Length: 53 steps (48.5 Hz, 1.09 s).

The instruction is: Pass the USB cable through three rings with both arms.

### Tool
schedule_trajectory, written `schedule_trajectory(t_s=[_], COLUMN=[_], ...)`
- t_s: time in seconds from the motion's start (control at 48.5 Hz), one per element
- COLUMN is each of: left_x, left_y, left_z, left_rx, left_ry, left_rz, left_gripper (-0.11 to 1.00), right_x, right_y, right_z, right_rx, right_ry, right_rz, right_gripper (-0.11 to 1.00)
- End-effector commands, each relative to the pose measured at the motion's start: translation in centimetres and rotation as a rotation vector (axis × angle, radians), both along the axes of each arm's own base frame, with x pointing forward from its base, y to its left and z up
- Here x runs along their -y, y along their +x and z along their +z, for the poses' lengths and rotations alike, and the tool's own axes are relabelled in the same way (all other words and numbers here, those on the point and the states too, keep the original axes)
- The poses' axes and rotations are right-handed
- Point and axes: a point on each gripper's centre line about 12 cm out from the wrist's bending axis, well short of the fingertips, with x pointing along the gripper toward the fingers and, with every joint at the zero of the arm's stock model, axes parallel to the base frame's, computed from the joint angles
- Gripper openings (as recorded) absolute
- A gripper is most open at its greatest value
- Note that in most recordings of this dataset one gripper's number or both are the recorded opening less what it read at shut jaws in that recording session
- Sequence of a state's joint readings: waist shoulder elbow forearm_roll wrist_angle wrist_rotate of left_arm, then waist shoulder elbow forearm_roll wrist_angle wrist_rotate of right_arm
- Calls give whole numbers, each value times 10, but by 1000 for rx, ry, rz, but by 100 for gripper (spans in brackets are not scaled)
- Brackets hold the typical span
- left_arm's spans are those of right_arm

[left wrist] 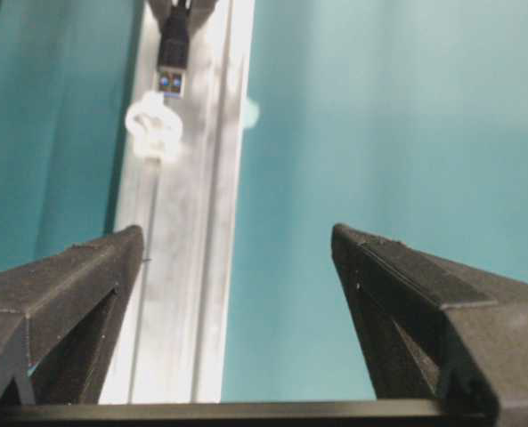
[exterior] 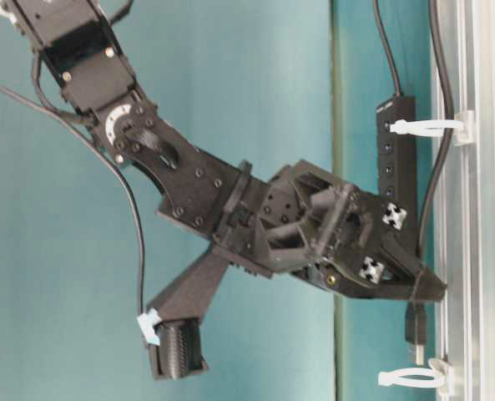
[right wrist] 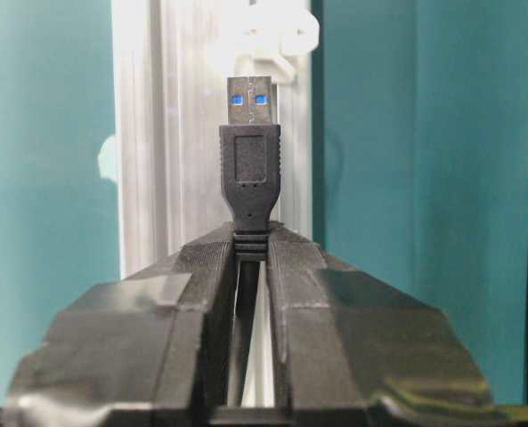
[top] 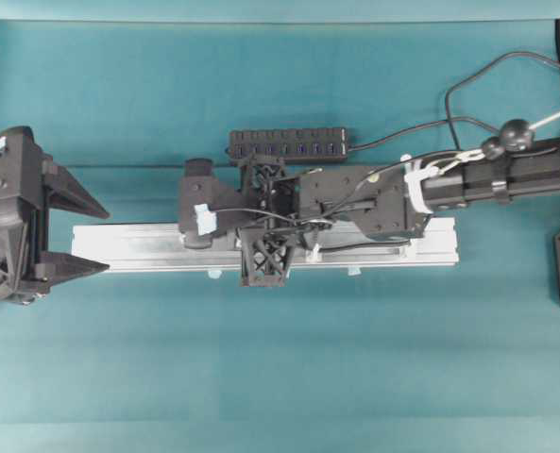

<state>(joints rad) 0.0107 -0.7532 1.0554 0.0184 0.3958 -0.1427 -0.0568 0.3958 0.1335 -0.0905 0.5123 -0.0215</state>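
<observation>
Right wrist view first: right tool (right wrist: 248,253) pressed together, pinching the USB cable (right wrist: 249,169) just behind the plug, blue-tongued metal tip pointing straight ahead along the aluminium rail (right wrist: 170,116). Just beyond the tip, a white ring (right wrist: 265,34), close but not yet entered. Seen from table level, same tool (exterior: 431,288) against the rail's edge, plug hanging toward the near ring (exterior: 414,378), another ring (exterior: 426,127) farther up with the cord already running by it; whether threaded there, hard to tell. Third ring not clearly picked out. Left tool (left wrist: 237,258) spread wide, holding nothing, hovering over the rail's left stretch and facing the oncoming plug from the ring's other side; overhead, well apart from the right arm, at the far left of the teal counter (top: 261,377). Black hub strip (top: 287,143) lying behind the rail, out of the way.

To do well, probably: keep plug level and centred on the loop, ease forward slowly, avoid snagging the rim, push enough tip through for a clean catch, then release only once gripped opposite.
</observation>
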Motion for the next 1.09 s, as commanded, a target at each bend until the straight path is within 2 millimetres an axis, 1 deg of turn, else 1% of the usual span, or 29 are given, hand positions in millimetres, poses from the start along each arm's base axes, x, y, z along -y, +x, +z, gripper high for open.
schedule_trajectory(t_s=[0.0,0.186,0.392,0.886,1.072], left_x=[0,0,0,-2,-2], left_y=[1,0,-2,-3,-2], left_z=[4,3,-1,-4,-4], left_rx=[15,12,5,-1,-1], left_ry=[2,-1,-3,-1,-3], left_rz=[-2,0,3,9,13], left_gripper=[94,94,94,93,93], right_x=[4,9,10,9,5], right_y=[6,10,16,23,32], right_z=[7,6,6,3,3], right_rx=[21,28,34,42,54], right_ry=[-9,-9,-10,-9,-9], right_rz=[3,-7,-9,-5,3], right_gripper=[-7,-7,-7,-7,-7])
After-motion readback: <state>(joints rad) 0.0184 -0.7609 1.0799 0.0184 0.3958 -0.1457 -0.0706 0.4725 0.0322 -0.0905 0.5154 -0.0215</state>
